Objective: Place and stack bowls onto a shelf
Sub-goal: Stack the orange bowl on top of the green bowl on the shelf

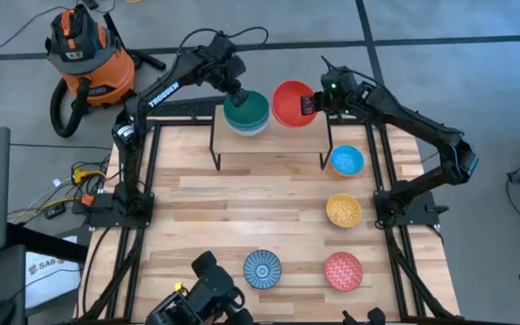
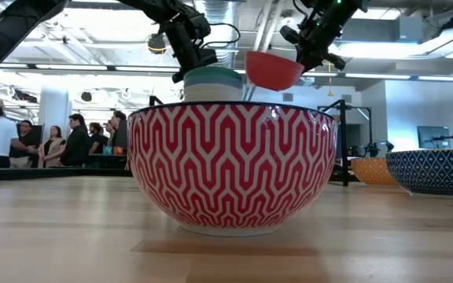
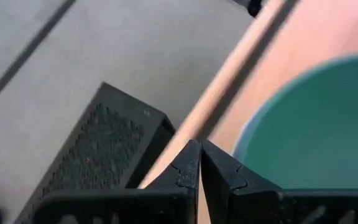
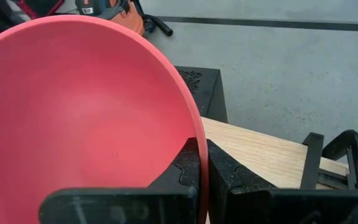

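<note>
Watching: you have two arms up at the shelf (image 1: 269,135) at once, so check these lines before you move either.
Risk, red bowl: your right gripper (image 4: 199,163) pinches only the thin rim of the red bowl (image 1: 291,103), and in the low view the bowl hangs tilted in the air. A jolt or a fast swing could let it pivot in the pinch or slip out, and it would drop onto the plank or the floor behind.
Risk, stack: the teal bowl (image 1: 246,108) tops a stack at about 9 o'clock from the red one, with little gap between them. If you carry the red bowl across low, I judge its rim could clip the stack and push it off the back edge.
Risk, left arm: your left gripper (image 3: 200,163) hangs at the teal bowl's 11 o'clock rim; lifting it carelessly could drag the bowl.
Right fingers: closed tight on the red rim, one finger inside the bowl, one outside.
Left fingers: fully together and holding nothing; the teal rim lies just beside them, and I cannot tell whether they touch it.
Bowls left: blue (image 1: 347,161), yellow (image 1: 343,210), pink-red (image 1: 342,270) and patterned blue (image 1: 262,268) sit on the table (image 1: 206,208), towards 6 o'clock from the shelf.
</note>
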Robot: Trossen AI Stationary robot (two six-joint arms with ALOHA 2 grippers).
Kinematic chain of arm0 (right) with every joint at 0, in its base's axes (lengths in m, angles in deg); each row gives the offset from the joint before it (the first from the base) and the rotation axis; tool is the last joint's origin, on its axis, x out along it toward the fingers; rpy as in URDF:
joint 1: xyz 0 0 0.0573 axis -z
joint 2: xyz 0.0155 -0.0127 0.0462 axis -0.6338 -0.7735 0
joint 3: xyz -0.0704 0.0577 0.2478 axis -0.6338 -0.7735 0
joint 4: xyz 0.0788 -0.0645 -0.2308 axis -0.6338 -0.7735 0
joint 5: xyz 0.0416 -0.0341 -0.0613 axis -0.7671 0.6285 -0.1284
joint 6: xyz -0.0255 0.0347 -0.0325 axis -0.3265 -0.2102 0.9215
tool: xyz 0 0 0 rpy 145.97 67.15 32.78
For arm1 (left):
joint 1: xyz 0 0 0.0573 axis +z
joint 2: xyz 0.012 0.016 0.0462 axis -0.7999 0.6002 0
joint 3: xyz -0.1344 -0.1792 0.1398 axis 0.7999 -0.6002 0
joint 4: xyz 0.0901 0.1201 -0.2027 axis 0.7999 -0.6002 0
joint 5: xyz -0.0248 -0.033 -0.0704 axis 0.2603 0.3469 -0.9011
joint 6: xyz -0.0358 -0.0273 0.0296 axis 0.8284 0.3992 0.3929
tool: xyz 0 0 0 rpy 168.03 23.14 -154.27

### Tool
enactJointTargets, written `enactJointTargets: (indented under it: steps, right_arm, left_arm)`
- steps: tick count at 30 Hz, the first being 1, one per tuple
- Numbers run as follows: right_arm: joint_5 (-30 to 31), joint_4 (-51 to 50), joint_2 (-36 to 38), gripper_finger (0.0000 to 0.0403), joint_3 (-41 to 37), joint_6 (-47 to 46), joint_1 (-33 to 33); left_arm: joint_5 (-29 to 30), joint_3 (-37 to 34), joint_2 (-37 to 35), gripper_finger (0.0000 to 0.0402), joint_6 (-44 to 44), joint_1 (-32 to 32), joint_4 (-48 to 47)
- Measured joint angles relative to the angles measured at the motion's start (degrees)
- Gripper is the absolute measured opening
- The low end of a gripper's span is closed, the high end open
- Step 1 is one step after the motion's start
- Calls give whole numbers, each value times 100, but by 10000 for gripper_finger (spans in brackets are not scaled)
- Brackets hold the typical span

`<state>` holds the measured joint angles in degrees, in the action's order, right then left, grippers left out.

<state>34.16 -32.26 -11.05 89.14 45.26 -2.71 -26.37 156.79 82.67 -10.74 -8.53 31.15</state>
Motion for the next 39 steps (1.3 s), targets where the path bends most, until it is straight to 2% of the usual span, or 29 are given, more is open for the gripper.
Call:
enactJointTargets:
  steps: [9, 15, 19, 23, 28, 39]
  right_arm:
    - [-26, 313, 0, 25, 0, -11, -215]
    - [-84, 1403, 0, 25, 0, 163, -253]
    - [-192, 2249, -16, 25, 0, 349, -240]
    - [-234, 3011, -355, 25, 5, 513, -285]
    - [-530, 3749, -949, 25, 2, 568, -361]
    - [-1093, 3832, -1511, 31, 0, 697, -417]
  left_arm:
    - [6, 0, -389, 0, 10, -278, -129]
    - [54, 1, -915, 0, 162, -335, -102]
    - [452, 7, -1117, 0, 205, -320, -298]
    - [782, 7, -1210, 0, 259, -311, -496]
    - [805, 4, -1206, 0, 350, -313, -746]
    - [815, 2, -1310, 0, 428, -368, -971]
